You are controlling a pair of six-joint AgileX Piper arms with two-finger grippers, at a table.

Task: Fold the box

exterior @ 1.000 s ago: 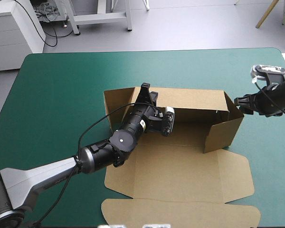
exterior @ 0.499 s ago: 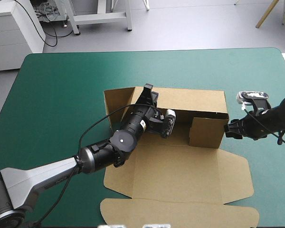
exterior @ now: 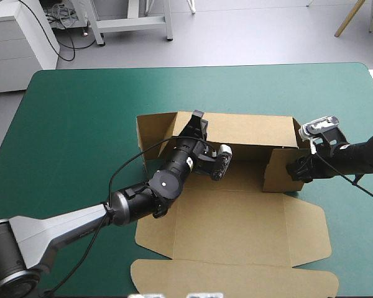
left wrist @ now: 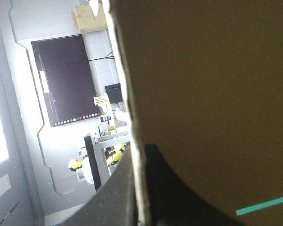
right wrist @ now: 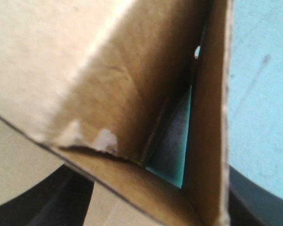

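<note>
On the teal-green tabletop (exterior: 81, 124), the left hand (exterior: 196, 119) pinches the box (exterior: 236, 217)'s rear wall (exterior: 248, 129) upright, likely so the right hand (exterior: 293, 169), spread astride the end flap (exterior: 276, 172), can swing it inward.

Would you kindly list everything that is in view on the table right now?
box: one, brown, mid-table; far wall and right side wall raised, lid flat toward the near edge.
table cover: one, teal-green, under the box.
left gripper: one, black, shut on the far wall's top edge.
right gripper: one, black, open, at the right side wall, board between its fingers.
</note>
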